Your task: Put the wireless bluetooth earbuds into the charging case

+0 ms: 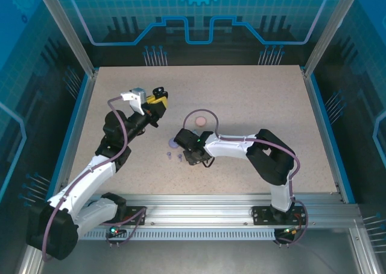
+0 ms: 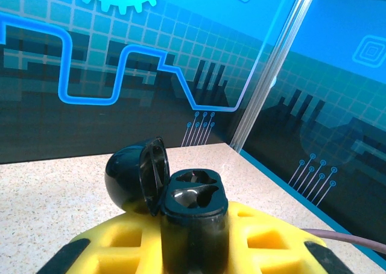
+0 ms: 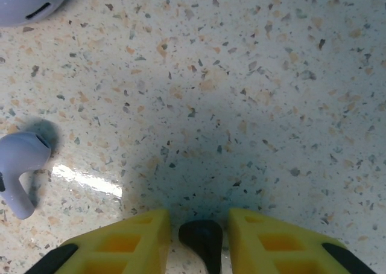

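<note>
My left gripper [image 2: 193,250] is raised over the table's left half, shut on a black charging case [image 2: 193,216]. The case stands upright with its lid [image 2: 136,174] swung open to the left and its two sockets bare. From above, this case [image 1: 160,95] shows at the left gripper [image 1: 158,100]. My right gripper [image 3: 199,218] is down at the tabletop near the middle. A black earbud [image 3: 202,236] lies between its yellow fingers [image 3: 139,238], with a thin gap on each side. A lilac earbud [image 3: 21,165] lies to the left of it.
A lilac case [image 3: 27,2] sits at the far left beyond the right gripper [image 1: 195,158]. From above, the lilac case [image 1: 174,144] has two lilac earbuds [image 1: 175,157] near it. A pale pink case [image 1: 199,121] lies further back. Blue rails edge the table [image 1: 253,99].
</note>
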Available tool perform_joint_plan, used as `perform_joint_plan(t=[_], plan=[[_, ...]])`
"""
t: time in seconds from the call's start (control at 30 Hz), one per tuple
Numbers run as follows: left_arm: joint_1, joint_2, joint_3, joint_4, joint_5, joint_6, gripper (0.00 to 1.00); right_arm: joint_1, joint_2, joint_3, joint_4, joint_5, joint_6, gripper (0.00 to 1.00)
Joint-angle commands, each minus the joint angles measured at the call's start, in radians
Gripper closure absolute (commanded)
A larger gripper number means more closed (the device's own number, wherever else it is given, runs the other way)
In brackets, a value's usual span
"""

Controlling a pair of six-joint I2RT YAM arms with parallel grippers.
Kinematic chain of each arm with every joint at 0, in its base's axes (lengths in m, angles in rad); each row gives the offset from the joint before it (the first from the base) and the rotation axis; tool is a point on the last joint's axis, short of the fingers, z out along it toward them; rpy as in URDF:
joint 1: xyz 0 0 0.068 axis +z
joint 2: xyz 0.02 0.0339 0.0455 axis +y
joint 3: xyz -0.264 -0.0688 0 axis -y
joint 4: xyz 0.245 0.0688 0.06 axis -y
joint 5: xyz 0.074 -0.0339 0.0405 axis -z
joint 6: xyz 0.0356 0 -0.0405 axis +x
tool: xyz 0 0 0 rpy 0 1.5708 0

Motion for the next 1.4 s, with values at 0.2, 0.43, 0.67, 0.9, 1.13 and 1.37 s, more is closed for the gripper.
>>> perform_joint_plan(t=[0.2,0.43,0.67,0.9,1.13,1.37], plan=[[-0.013,-0.015,0.003,-0.002,-0.014,0.029,1.00,0.012,0.012,-0.019,0.018,-0.002,0.025,0.72],[-0.017,-0.015,0.003,-0.007,-0.011,0.032,1.00,0.006,-0.007,-0.057,0.047,-0.017,0.031,0.80],[-0.030,-0.014,0.003,-0.002,-0.013,0.032,1.00,0.003,-0.072,-0.096,0.084,-0.024,0.028,0.85],[-0.050,-0.003,-0.013,0.044,-0.014,0.047,1.00,-0.022,-0.206,-0.107,0.091,-0.022,0.006,0.84],[-0.065,0.034,-0.066,0.186,-0.011,0.076,1.00,-0.088,-0.365,-0.060,0.074,-0.046,-0.053,0.84],[-0.087,0.103,-0.103,0.374,0.027,0.126,1.00,-0.166,-0.508,0.028,0.042,-0.079,-0.130,0.84]])
